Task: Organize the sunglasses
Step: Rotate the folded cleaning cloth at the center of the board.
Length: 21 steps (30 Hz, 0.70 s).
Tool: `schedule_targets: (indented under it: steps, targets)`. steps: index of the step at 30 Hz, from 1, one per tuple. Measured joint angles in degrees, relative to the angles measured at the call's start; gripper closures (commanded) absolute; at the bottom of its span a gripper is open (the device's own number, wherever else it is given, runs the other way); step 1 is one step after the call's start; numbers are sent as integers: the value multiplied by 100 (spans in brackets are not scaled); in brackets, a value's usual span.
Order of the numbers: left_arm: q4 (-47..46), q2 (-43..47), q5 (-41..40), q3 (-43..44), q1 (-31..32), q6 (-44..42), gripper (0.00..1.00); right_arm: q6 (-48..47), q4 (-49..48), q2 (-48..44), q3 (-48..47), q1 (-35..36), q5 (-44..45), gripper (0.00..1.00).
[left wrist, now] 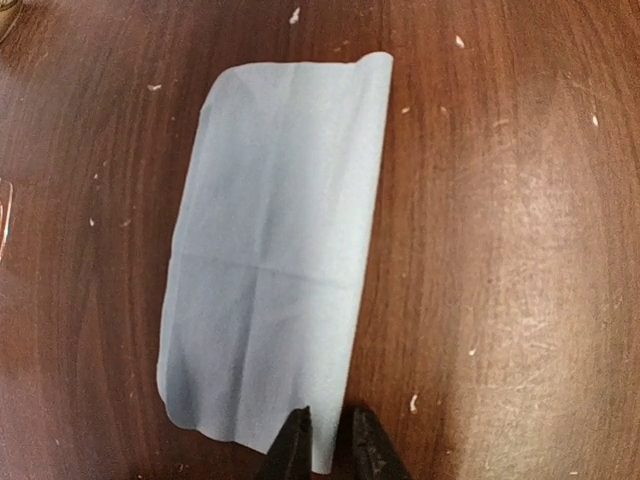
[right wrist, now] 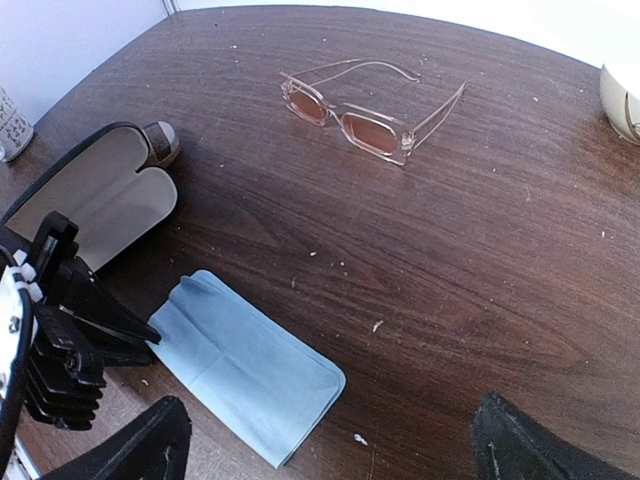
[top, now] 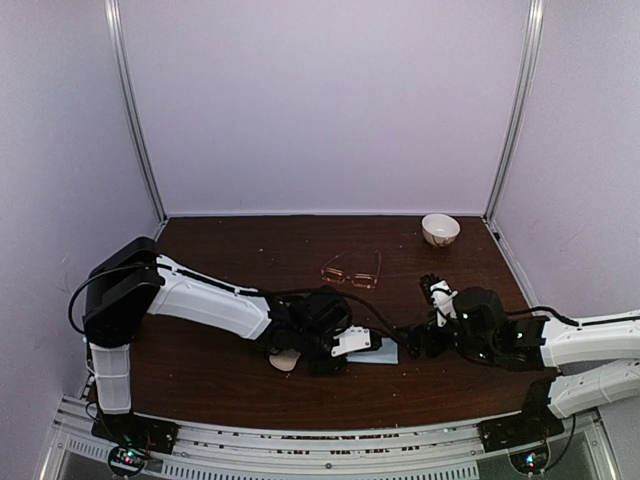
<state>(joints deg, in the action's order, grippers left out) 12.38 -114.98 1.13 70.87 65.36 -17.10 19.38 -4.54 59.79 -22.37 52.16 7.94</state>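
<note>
One pair of sunglasses [top: 352, 270] with a clear pale pink frame lies open on the dark table at centre back. It also shows in the right wrist view [right wrist: 365, 110]. No second pair is in view. A folded light blue cloth [left wrist: 275, 250] lies flat on the table. My left gripper [left wrist: 332, 442] has its jaws a narrow gap apart, straddling the cloth's near left corner. My right gripper [right wrist: 330, 455] is wide open and empty, low over the table beside the cloth's other end [right wrist: 250, 365], well short of the sunglasses.
A black case [right wrist: 95, 200] lies open, grey lining up, under my left arm, with a small brown round object [right wrist: 160, 140] behind it. A white bowl [top: 440, 229] stands at the back right. Purple walls close in the back and both sides.
</note>
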Motion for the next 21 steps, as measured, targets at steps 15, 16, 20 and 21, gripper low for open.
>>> schedule_targets:
  steps: [15,16,20,21]
  targets:
    - [-35,-22,-70,0,0,-15,100,1714,612,452,24,20,-553,15]
    - [-35,-22,-70,0,0,-15,100,1766,671,501,24,22,-619,17]
    - [-37,-22,-63,0,0,-13,100,1812,734,629,26,24,-787,31]
    - [-35,-22,-59,0,0,-13,100,1784,713,678,26,26,-807,34]
